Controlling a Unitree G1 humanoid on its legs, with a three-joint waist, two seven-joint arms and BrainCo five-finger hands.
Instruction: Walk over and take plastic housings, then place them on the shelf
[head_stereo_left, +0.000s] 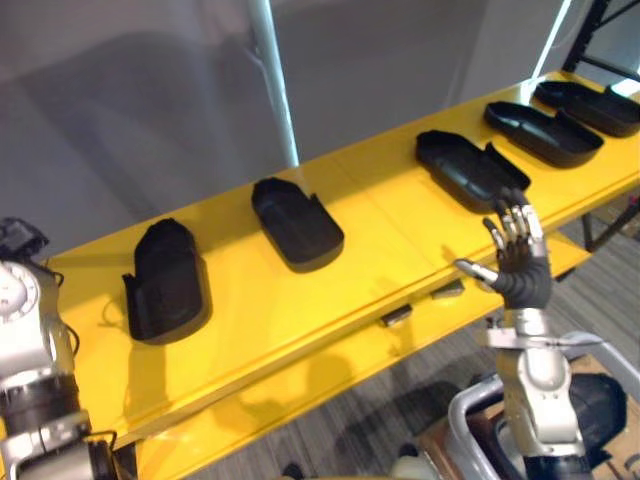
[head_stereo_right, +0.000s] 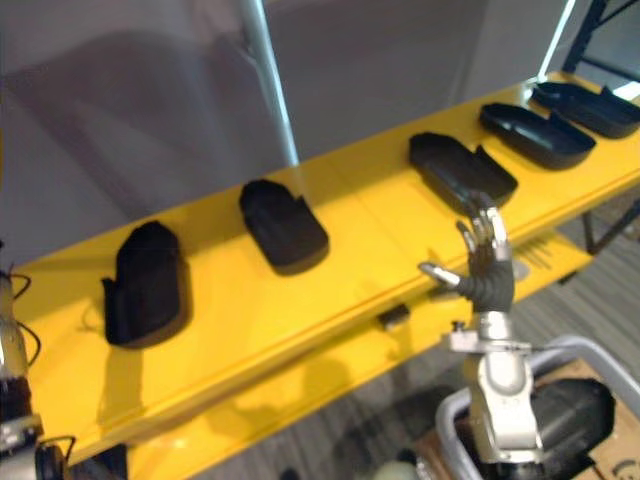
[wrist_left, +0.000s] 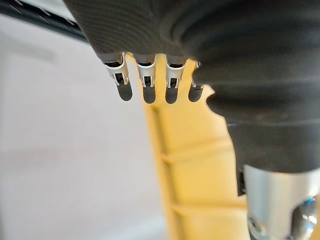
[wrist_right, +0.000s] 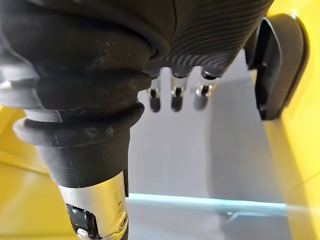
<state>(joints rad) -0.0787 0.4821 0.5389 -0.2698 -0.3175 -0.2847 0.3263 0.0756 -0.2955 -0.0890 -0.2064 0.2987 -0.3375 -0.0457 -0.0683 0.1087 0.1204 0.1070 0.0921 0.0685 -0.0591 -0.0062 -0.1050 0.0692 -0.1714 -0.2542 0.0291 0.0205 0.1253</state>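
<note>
Currently no housing is held: five black housings (head_stereo_left: 298, 222) lie in a row on the yellow worktop (head_stereo_left: 390, 230), so taking and shelving both look undone. The right hand (head_stereo_left: 520, 262) is raised near the third housing (head_stereo_left: 470, 168), apparently apart from it, fingers straight and empty. The left hand (wrist_left: 150, 85) has relaxed fingers, also empty.

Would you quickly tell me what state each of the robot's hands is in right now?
Left hand: open, fingers straight, holding nothing.
Right hand: open, fingers straight, holding nothing.
</note>
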